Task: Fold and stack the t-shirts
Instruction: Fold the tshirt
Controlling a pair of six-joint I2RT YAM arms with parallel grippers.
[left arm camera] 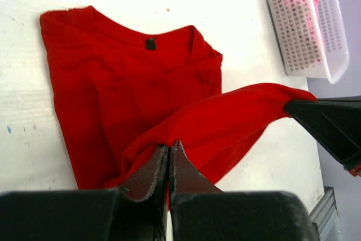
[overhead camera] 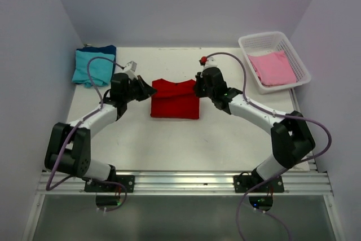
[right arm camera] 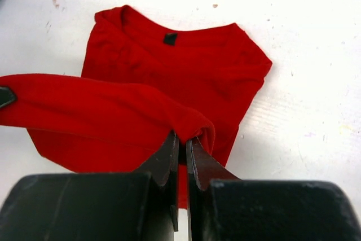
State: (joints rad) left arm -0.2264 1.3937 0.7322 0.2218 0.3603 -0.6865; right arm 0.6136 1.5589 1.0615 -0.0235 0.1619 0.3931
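You have four t-shirts here. One red t-shirt [overhead camera: 175, 103] lies mid-table [overhead camera: 169, 139], a fold lifted between two clamped grippers: left gripper [overhead camera: 150, 90] pinching one end, right gripper [overhead camera: 197, 86] the other. One teal t-shirt [overhead camera: 91, 71] lies on one dark blue t-shirt [overhead camera: 107, 50], far left; one pink t-shirt [overhead camera: 272, 67] fills one white basket [overhead camera: 248, 42].

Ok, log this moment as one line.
step: mid-fold | left pincer: shut on red t-shirt | right pincer: shut on red t-shirt | edge: raised between them
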